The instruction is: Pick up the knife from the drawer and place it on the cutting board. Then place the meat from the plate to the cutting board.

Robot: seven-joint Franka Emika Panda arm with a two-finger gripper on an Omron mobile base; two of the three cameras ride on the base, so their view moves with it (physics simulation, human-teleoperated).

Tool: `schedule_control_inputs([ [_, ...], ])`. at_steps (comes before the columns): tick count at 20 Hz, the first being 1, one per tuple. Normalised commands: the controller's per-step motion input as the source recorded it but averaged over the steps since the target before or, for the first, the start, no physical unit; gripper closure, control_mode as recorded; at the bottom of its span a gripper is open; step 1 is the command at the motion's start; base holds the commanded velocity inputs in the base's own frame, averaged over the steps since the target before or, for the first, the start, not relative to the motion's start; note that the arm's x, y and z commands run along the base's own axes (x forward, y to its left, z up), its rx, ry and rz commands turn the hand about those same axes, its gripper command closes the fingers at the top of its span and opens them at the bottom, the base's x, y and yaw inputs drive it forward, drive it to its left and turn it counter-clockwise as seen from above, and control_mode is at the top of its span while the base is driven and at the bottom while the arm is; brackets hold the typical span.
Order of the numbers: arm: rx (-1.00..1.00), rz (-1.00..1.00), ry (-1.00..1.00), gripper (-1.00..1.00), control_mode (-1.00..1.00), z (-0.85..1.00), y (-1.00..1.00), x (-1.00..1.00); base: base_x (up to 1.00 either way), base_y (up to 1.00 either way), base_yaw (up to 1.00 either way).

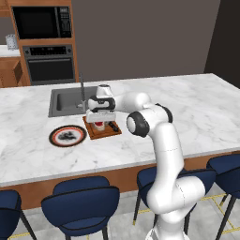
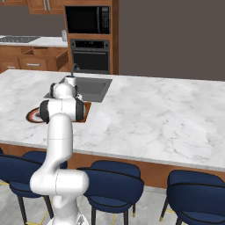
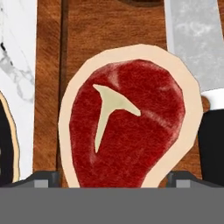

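Both task items lay on the cutting board [image 3: 50,87], the meat [image 3: 129,120] beside the knife [image 3: 194,39], between the end effector's [image 3: 113,177] spread tips, so a careless lift risked dragging it off.

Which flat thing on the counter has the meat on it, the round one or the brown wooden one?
The brown wooden cutting board has the meat, with the knife beside it. The round, dark-rimmed plate has none.

We see the meat [image 3: 127,131] deep red with a cream fat rim, the cutting board [image 3: 52,87] reddish-brown, the knife [image 3: 192,39] mottled silver, the tabletop [image 1: 187,108] grey-veined white marble.
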Motion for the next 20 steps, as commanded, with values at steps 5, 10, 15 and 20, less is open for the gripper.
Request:
schedule_control_inputs([
  [5,0.00,-0.04,0.00,-1.00,-1.00,0.29,0.00,0.00,0.00,0.00,0.00],
  [10,0.00,-0.04,0.00,-1.00,-1.00,0.51,-0.07,-0.44,0.00,0.00,0.00],
  [15,0.00,-0.02,0.00,-1.00,-1.00,0.30,-0.54,-0.96,0.00,0.00,0.00],
  [20,0.00,0.00,0.00,-1.00,-1.00,0.25,-0.76,-1.00,0.00,0.00,0.00],
])
